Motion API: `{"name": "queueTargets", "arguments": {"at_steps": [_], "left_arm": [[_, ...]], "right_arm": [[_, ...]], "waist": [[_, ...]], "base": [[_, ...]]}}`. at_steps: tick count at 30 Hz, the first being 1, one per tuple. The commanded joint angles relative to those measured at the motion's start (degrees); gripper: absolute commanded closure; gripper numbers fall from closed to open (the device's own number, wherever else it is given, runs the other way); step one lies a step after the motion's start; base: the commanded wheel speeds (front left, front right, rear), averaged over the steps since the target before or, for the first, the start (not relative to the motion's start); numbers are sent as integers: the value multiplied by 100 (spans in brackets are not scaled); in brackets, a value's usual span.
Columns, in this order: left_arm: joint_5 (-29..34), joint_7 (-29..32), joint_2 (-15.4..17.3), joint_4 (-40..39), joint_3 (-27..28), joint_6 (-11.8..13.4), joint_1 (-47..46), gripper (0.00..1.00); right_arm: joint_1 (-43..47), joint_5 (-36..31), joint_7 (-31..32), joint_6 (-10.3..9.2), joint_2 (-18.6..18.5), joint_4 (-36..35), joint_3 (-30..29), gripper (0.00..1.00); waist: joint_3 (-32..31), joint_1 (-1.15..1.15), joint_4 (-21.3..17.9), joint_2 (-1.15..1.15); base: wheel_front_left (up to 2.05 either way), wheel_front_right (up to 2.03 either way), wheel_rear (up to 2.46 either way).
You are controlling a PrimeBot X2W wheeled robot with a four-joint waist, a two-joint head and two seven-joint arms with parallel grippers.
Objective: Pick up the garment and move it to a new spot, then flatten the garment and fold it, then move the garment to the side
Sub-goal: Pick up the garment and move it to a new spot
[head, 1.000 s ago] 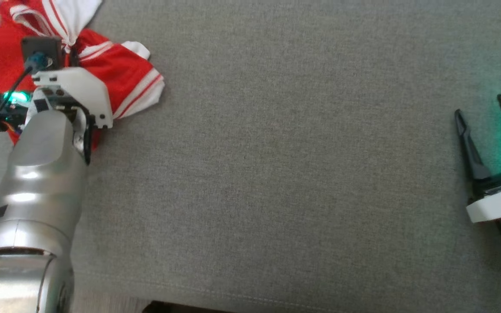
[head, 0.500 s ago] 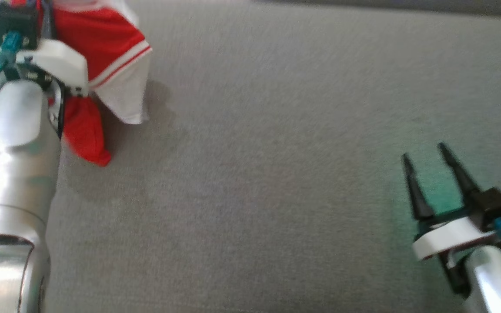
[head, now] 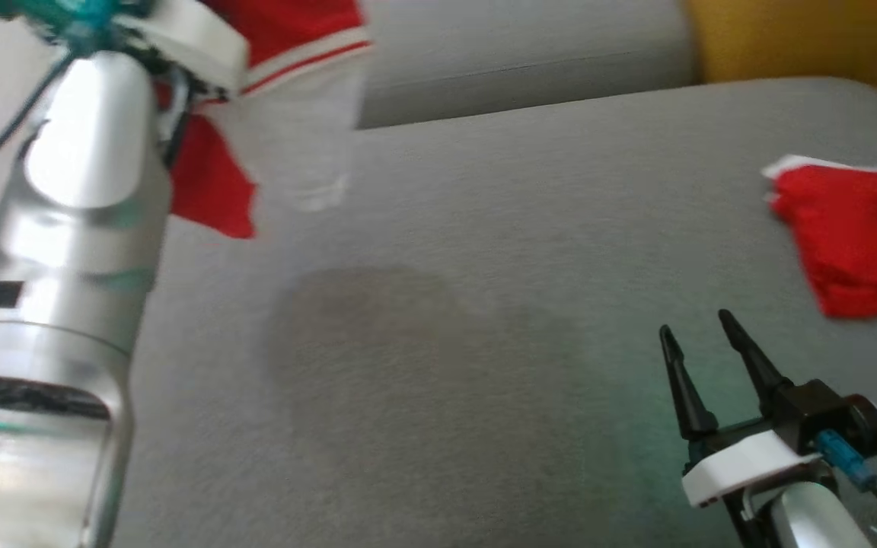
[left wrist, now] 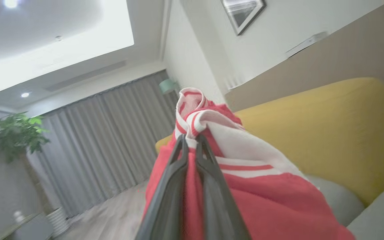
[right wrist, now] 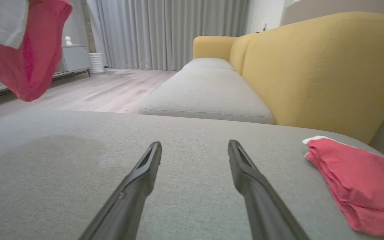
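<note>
Lifted off the cushion (head: pixel 484 228) where it lay a second ago, the garment (head: pixel 214 190) now hangs in the air above the cushion's left part. Its lower red tip is clear of the fabric, and a soft shadow (head: pixel 362 304) lies on the cushion beneath. The head camera has also tilted up since then, so the whole picture has shifted.

The left gripper (left wrist: pixel 190 138) is clenched on the garment. In the left wrist view its two dark fingers lie almost together, pinching a bunched fold of red cloth with white stripes, and the rest of the garment drapes down around them. The silver left arm (head: pixel 81 190) rises over the cushion's left edge, with the garment hanging just beside its wrist.

The right gripper (head: pixel 695 324) hovers low over the cushion's right part, its jaws spread wide and holding nothing. The right wrist view shows bare cushion between its fingers (right wrist: pixel 138 180). A folded red cloth (head: pixel 857 236) lies on the cushion's far right, near the yellow backrest (right wrist: pixel 312 66).
</note>
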Motion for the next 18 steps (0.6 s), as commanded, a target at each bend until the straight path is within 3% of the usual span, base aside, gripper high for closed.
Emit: {"name": "queueTargets", "arguments": {"at_steps": [1,8,15,16,17,18], "left_arm": [[-68,-15,123,-246,-14,-58,-266,100],[-10,-8,-182,-279,-576,-153,319,100],[-145,-47,-423,-231,-1177,-192,1229,100],[-161,-49,-438,-313,-1270,-194,1420,82],[-169,-50,-445,-401,-1328,-194,1598,0],[-190,-51,-448,-461,-1364,-195,1786,0]], "right_arm": [[-117,52,-22,39,54,-192,144,0],[-249,126,-22,39,204,-234,361,0],[-506,216,-22,39,328,-249,505,0],[-558,231,-22,39,355,-238,539,0],[-612,245,-22,39,382,-228,581,0],[-663,257,-22,39,408,-219,611,0]], "waist": [[-224,1,-691,0],[55,1,-1526,0],[685,1,-2045,0],[764,1,-2106,0],[862,1,-2165,0],[918,1,-2202,0]], "base": [[0,0,0],[0,0,0],[0,0,0],[0,0,0],[0,0,0],[0,0,0]]}}
